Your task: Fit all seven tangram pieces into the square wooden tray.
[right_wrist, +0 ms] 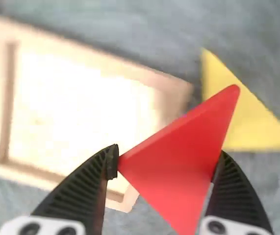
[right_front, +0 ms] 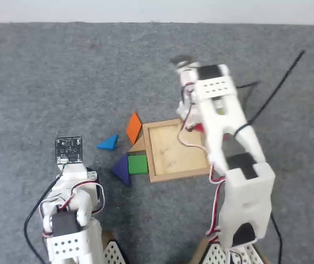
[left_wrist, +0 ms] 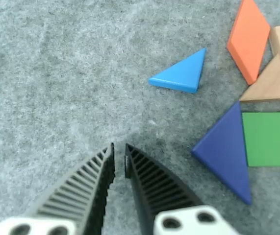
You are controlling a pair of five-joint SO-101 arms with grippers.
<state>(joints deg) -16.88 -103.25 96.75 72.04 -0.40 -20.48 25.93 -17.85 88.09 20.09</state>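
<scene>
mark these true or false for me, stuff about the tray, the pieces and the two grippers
1. The wooden tray holds no pieces. True.
2. The right gripper is empty. False: it is shut on the red triangle.
3. The green square lies inside the tray. False: it lies outside it, next to the dark blue triangle.
4. The yellow triangle lies outside the tray. True.
5. The left gripper holds the light blue triangle. False: it holds nothing, and that triangle lies apart from it.
</scene>
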